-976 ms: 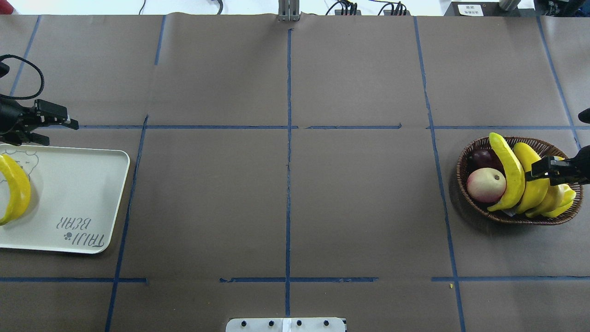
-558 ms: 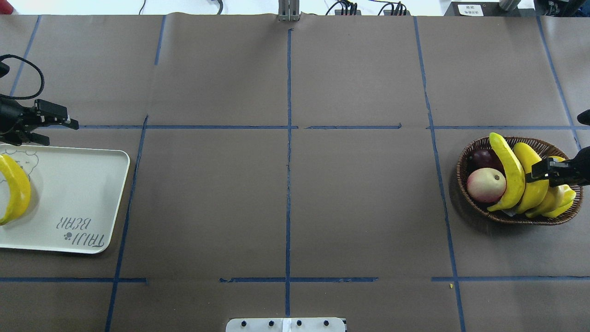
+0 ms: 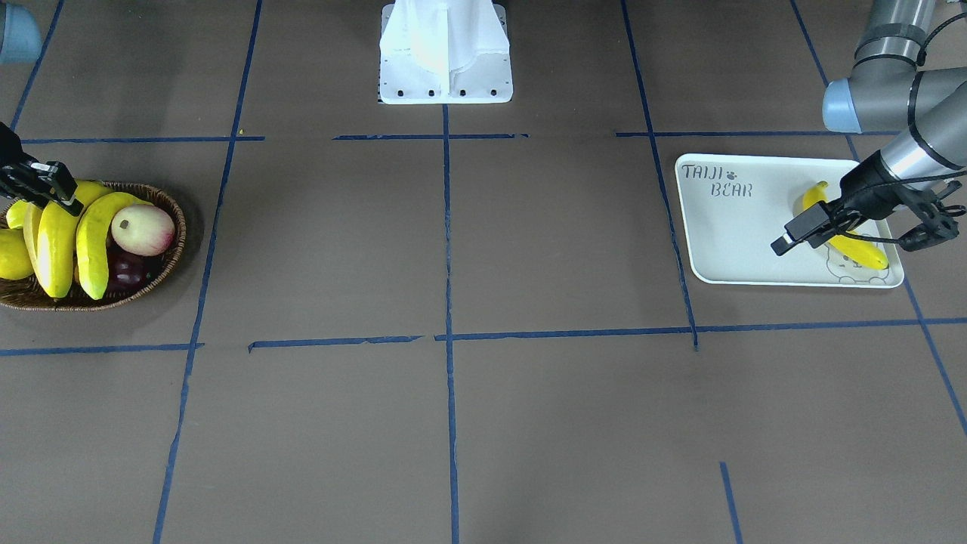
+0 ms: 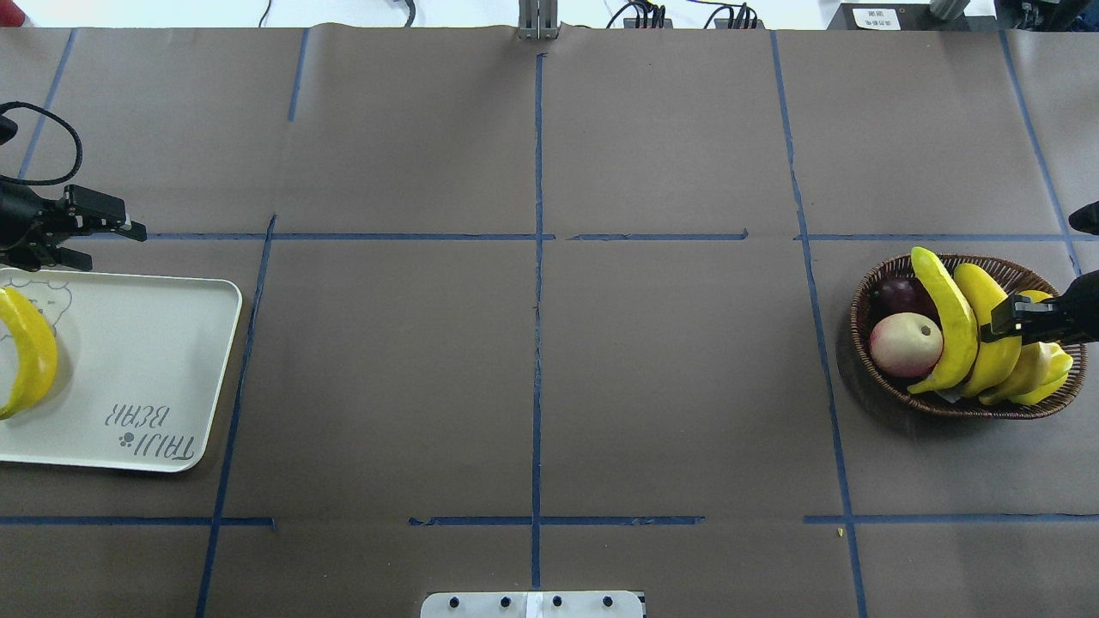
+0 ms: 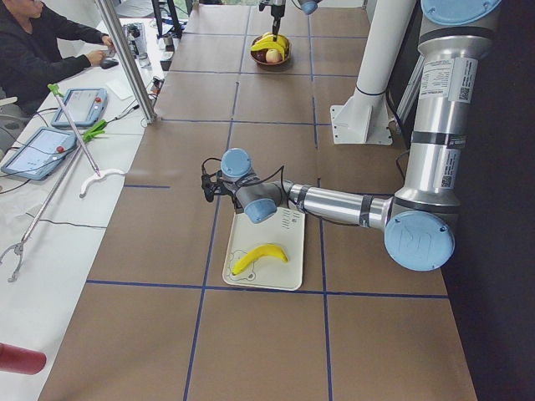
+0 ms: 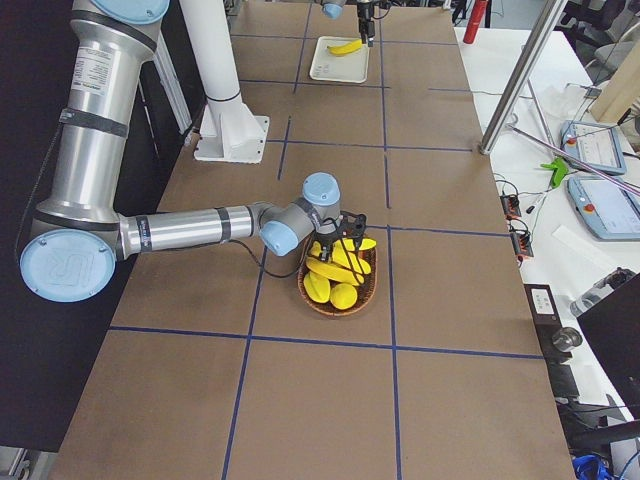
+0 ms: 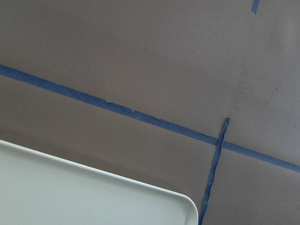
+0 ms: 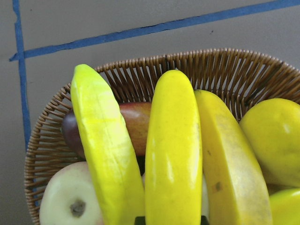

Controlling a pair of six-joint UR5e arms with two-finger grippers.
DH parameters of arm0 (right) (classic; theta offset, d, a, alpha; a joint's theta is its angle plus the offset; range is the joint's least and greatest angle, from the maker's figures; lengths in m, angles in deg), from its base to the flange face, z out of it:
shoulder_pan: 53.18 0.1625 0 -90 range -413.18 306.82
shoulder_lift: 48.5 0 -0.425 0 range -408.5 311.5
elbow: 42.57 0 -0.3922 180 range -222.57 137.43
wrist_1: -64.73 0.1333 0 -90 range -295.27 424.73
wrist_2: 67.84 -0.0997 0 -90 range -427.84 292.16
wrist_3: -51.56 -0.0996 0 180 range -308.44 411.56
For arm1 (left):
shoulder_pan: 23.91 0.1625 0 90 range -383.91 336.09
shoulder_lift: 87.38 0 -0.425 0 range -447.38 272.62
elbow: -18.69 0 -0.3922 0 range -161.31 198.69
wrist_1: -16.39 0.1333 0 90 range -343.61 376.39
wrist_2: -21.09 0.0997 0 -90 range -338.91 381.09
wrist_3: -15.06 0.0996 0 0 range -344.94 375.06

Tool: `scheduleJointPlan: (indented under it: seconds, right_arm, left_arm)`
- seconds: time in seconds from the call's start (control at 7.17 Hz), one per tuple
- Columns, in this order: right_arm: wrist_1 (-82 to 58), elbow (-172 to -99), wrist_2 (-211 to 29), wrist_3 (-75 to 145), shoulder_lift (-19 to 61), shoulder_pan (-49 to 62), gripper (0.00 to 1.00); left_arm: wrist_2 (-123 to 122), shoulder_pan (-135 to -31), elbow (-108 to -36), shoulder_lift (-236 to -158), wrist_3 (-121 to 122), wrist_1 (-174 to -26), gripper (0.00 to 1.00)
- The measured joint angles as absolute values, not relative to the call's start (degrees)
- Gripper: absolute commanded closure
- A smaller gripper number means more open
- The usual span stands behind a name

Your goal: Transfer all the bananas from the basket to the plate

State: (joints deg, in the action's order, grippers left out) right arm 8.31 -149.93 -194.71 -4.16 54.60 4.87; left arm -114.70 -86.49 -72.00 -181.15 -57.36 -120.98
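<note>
Two claws. Right claw (image 4: 1006, 322) straddles the middle banana (image 4: 979, 290) in the basket (image 4: 861, 352) at the tabletop's (image 4: 670, 386) right end; whether it pinches, I cannot tell. Light, stiff, glossy, likely slippery: take it mid-length. Left claw (image 4: 110, 244) hangs spread, empty, beside the plate (image 4: 146, 343), far left, where a lone banana (image 4: 34, 352) lies.

I see glossy, smooth yellow bananas (image 8: 173, 154) in a brown woven wicker basket (image 8: 225, 70). My plate (image 4: 146, 352) looks like smooth, slightly shiny white plastic. Matt brown paper covers the bench (image 4: 670, 386), crossed by ragged-edged blue tape (image 4: 537, 343).
</note>
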Motion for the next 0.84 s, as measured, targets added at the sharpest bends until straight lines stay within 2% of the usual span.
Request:
scheduleJointPlan:
  seconds: [0.28,0.56,0.84]
  right_arm:
    - [8.74,-153.05,-195.4,-4.1,54.97,9.18,1.0]
    - [8.63,-159.16,-199.8,-4.07,55.39,16.3,1.0]
    - [8.53,-160.19,-205.19,-5.4,50.22,17.72,1.0]
  left_arm:
    - [-114.7,-86.48,-72.01,-181.15,-57.36,-120.98,0.0]
    - [-114.7,-86.48,-72.07,-181.15,-57.36,-120.98,0.0]
    - [-114.72,-86.48,-72.12,-181.17,-57.41,-121.08,0.0]
